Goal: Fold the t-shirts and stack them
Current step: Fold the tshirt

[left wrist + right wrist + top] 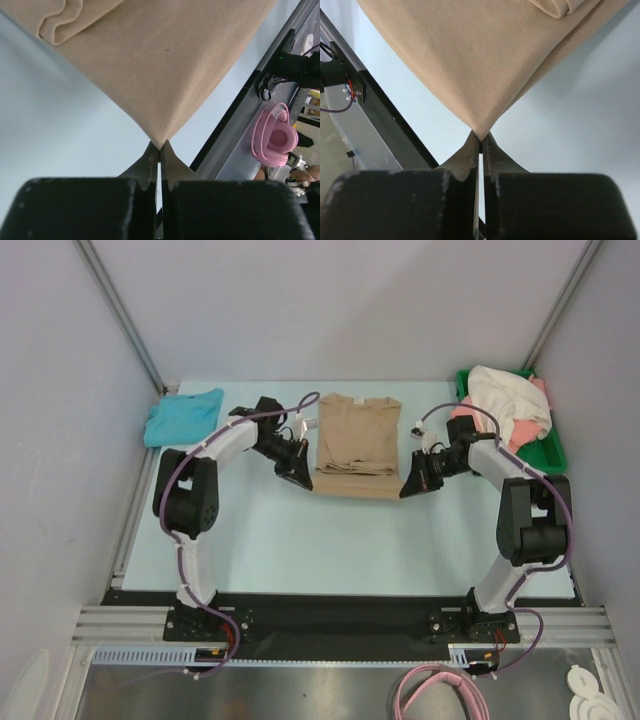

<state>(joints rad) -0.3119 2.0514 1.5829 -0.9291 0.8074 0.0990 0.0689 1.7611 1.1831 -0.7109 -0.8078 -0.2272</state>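
Your left gripper (298, 477) and right gripper (409, 488) each pinch a near corner of the tan t-shirt (356, 435), which lies mid-table toward the far side. The teal-blue t-shirt (183, 417) sits far left. The cream-white t-shirt (508, 400) and coral-pink t-shirt (541, 390) are heaped in the green tray (553, 453), far right.

The right gripper (480, 142) pinches one corner of a tan t-shirt (470, 55), its two dark fingers (466, 159) pressed together with only a thin slit between them. From that corner the cloth fans upward and outward, drawn smooth, with a rolled fold lying on it at the top right. Beneath the shirt lies the pale blue worktop (580, 115), bare toward the right. Along the left runs the worktop's edge, a black strip (395, 120) backed by a metal rail (367, 145), where a small black box (334, 74) carries red wires and a purple cable (335, 108).
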